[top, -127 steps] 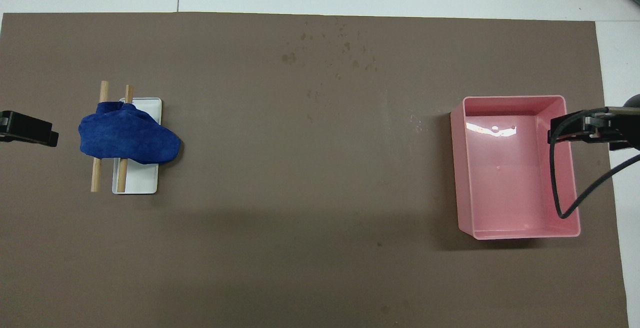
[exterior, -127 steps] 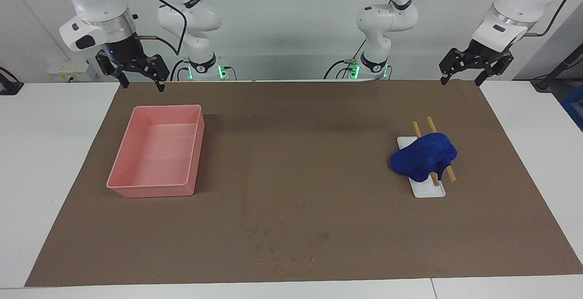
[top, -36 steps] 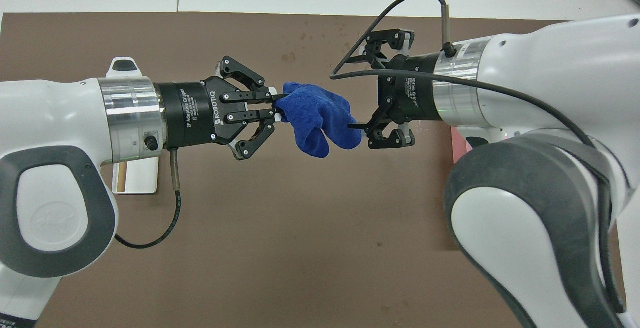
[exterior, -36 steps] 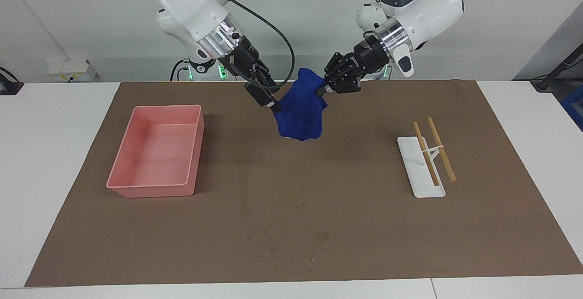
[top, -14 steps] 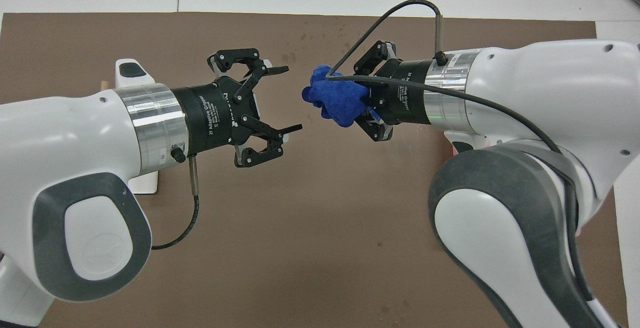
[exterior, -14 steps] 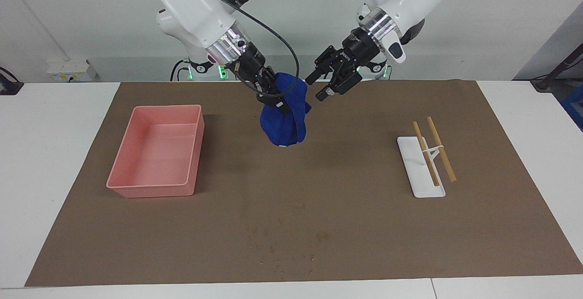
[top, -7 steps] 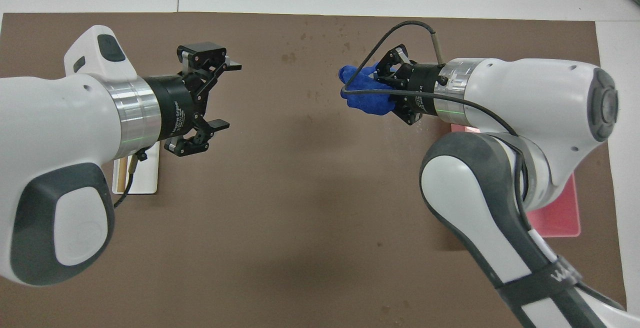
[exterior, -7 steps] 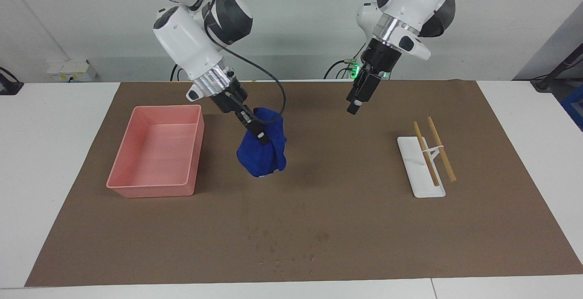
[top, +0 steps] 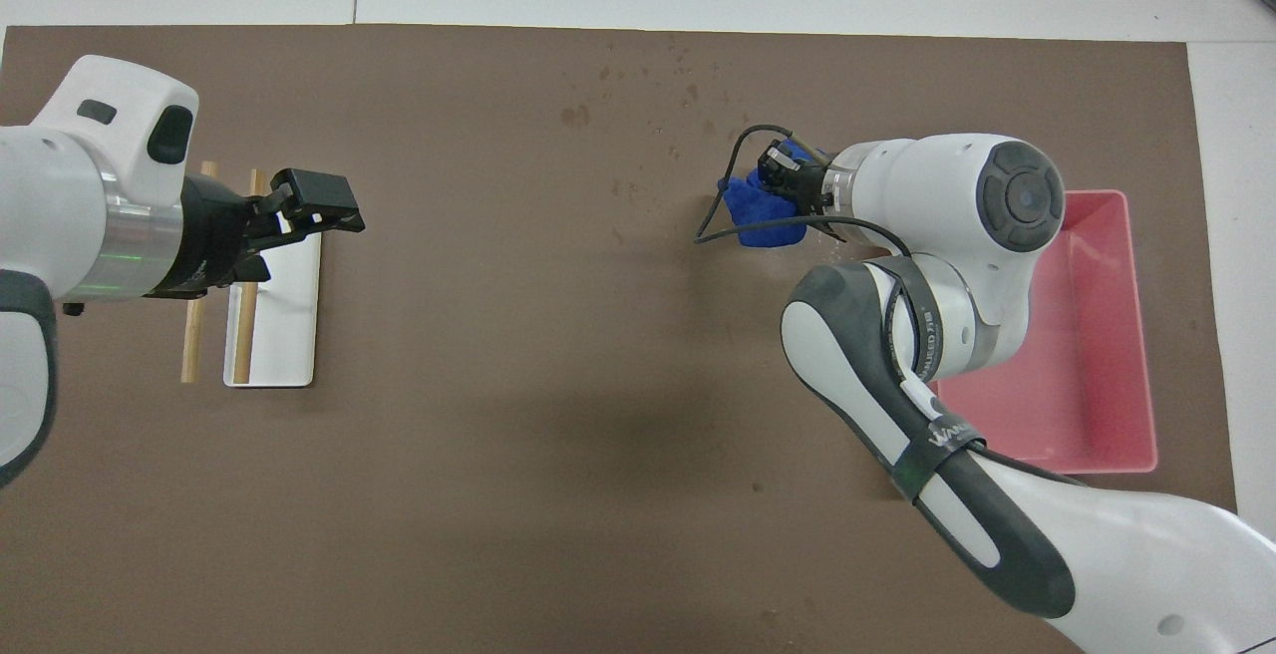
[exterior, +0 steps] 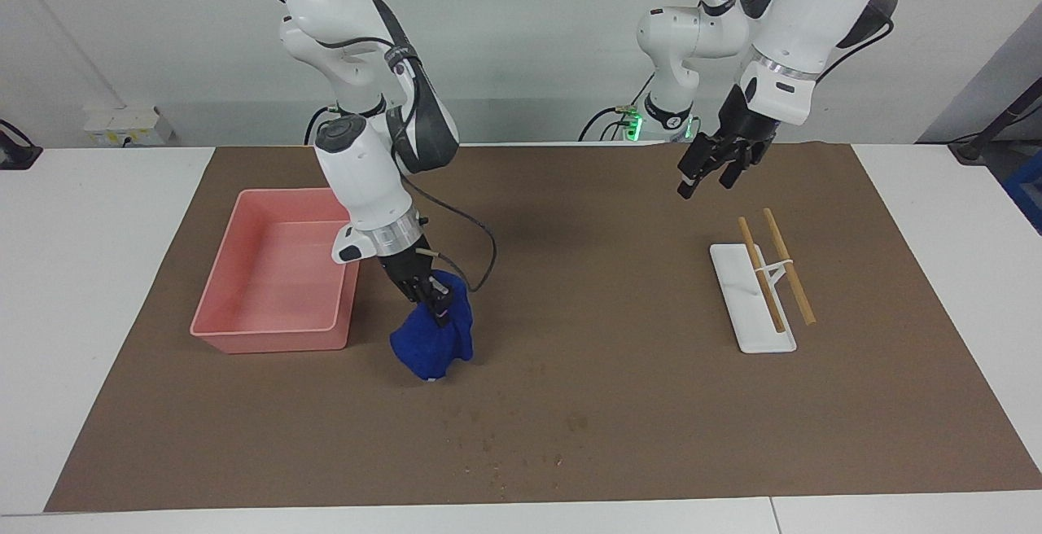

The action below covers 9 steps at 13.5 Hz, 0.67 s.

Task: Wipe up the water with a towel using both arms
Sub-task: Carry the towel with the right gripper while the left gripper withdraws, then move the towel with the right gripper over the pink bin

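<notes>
1. Facing view shows my right gripper [exterior: 432,307] with its jaws clenched on the top of the towel [exterior: 434,342], carrying it low over the brown mat [exterior: 619,371] beside the pink tray [exterior: 269,337].
2. The towel hangs bunched below those jaws; its lowest fold looks to be at or just above the mat, and I cannot tell whether it touches.
3. My left gripper [exterior: 716,164] is up over the mat near the white rack with two wooden rods [exterior: 761,294], jaws released and holding nothing; that arm is moving back.
4. Done, as I judge it: the towel is off its rack and in the right arm's grasp alone.
5. Left to do: the wiping itself. Dark water spots [exterior: 521,436] sit on the mat, farther from the robots than the towel and apart from it, seemingly untouched.
6. Overhead, the towel [top: 763,213] is a small, deep-blue, crumpled lump poking out in front of the right jaws, soft and folded on itself, not spread flat.
7. I'd want it lowered and dragged across the spots.
</notes>
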Motion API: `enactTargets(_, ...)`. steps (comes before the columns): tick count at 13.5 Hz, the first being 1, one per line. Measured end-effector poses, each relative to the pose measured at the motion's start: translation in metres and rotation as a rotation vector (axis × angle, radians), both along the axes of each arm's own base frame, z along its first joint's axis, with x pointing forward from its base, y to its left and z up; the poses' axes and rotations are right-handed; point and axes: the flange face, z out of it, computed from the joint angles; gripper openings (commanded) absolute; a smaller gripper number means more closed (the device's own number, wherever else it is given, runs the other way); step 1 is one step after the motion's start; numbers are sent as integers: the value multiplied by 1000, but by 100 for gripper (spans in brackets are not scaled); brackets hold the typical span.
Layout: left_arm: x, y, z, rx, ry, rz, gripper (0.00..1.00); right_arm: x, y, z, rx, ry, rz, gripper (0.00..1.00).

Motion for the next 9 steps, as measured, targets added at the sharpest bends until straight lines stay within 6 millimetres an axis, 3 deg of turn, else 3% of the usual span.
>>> enactTargets(3, -1, 30, 1, 132, 23, -224, 100, -22, -11, -35, -159, 90, 103, 0)
enactTargets(7, 3, 76, 10, 169, 96, -310, 100, -58, -39, -53, -286, 240, 215, 0)
enactTargets(9, 14, 81, 14, 163, 121, -328, 100, -80, -45, -59, -306, 315, 237, 0)
